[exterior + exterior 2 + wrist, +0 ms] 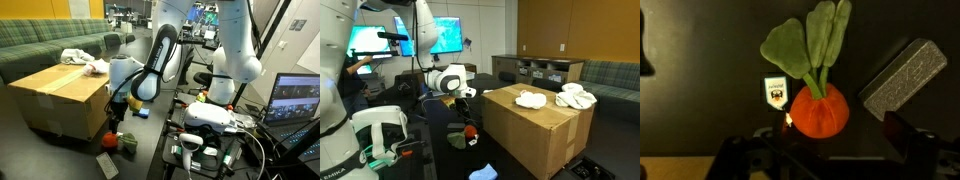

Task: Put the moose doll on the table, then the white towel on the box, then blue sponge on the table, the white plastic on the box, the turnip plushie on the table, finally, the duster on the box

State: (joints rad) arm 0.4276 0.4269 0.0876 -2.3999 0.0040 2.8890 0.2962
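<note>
The turnip plushie [818, 108], an orange ball with green leaves, lies on the dark table. It also shows in both exterior views [112, 135] [469, 130]. My gripper [825, 142] is open, its fingers standing above the plushie without gripping it. It hangs above the plushie beside the cardboard box [60, 95] [535, 135]. A white towel [85, 60] [575, 97] and a second white piece [530, 98] lie on the box. A grey flat block [902, 75] [107, 163] lies on the table near the plushie. The moose doll is not clearly visible.
A green sofa [50, 42] stands behind the box. My arm's white base [225, 60] and a laptop [295, 100] stand to one side. A small blue object [140, 112] lies behind my arm. A shelf [540, 70] stands at the back.
</note>
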